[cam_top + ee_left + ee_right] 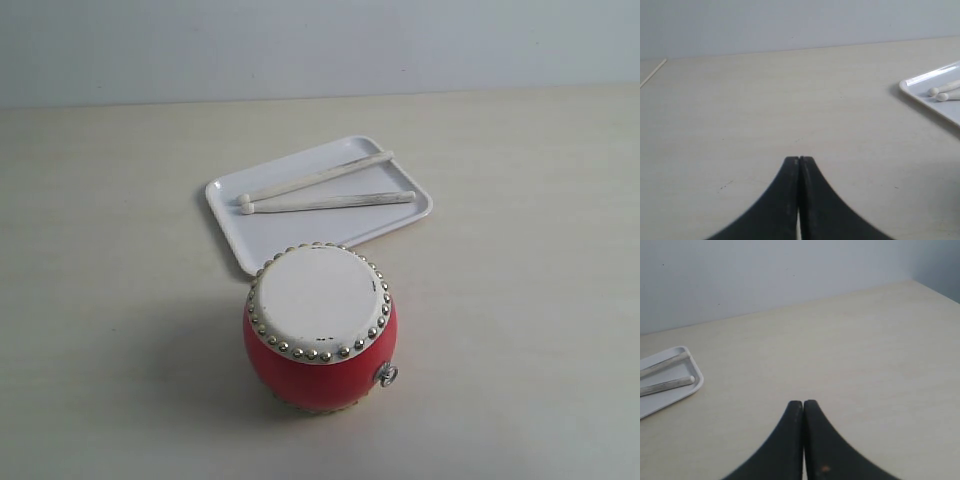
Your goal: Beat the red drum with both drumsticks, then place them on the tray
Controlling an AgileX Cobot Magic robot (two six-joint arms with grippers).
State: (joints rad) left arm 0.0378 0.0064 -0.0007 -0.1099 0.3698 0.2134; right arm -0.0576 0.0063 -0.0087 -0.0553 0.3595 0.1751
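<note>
The red drum point(320, 330) stands upright in the middle of the table, its cream head ringed with silver studs. Just behind it lies the white tray point(400, 225), and both pale drumsticks point(318, 178) point(330, 202) rest in it, their rounded tips together at the tray's left end. The tray's corner point(912, 86) with the two stick tips point(939, 93) shows in the left wrist view; its other end point(687, 390) with the stick butts point(670, 384) shows in the right wrist view. My left gripper point(799, 159) and right gripper point(803, 402) are shut and empty over bare table. Neither arm appears in the exterior view.
The pale wooden table point(520, 330) meets a light wall at the back. A thin pale strip point(652, 74) lies at the table's far edge in the left wrist view. The table's corner point(920, 285) shows in the right wrist view.
</note>
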